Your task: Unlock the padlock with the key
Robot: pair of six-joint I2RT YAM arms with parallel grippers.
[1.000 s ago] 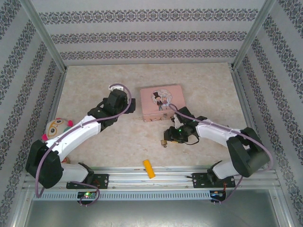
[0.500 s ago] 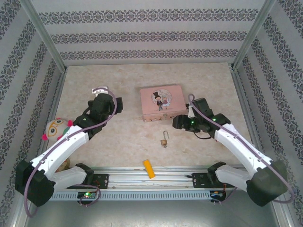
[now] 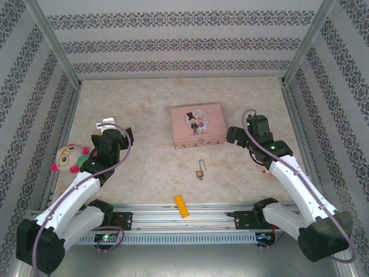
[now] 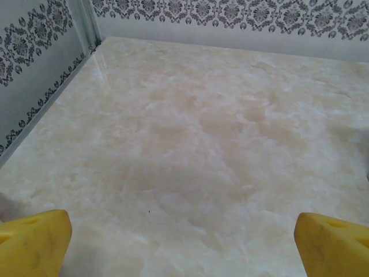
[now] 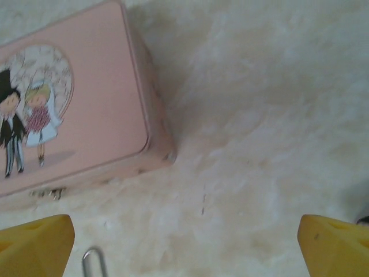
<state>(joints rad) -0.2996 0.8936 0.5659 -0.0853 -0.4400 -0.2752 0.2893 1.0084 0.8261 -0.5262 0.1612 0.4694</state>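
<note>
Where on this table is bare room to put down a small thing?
Free: the wide strip between the pink tin and the back wall, with both far corners of the table. Crowded: the near middle, where the padlock and yellow block lie, and the left edge by the plush toy.

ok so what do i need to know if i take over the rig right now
Left fingers: open, empty, over the table.
Right fingers: open, empty, beside the pink tin.
Padlock: lying on the table in front of the tin, neither arm touching it.
Key: too small to make out.
Done: cannot tell whether the padlock is unlocked.
To do: find the key, check the lock.
</note>
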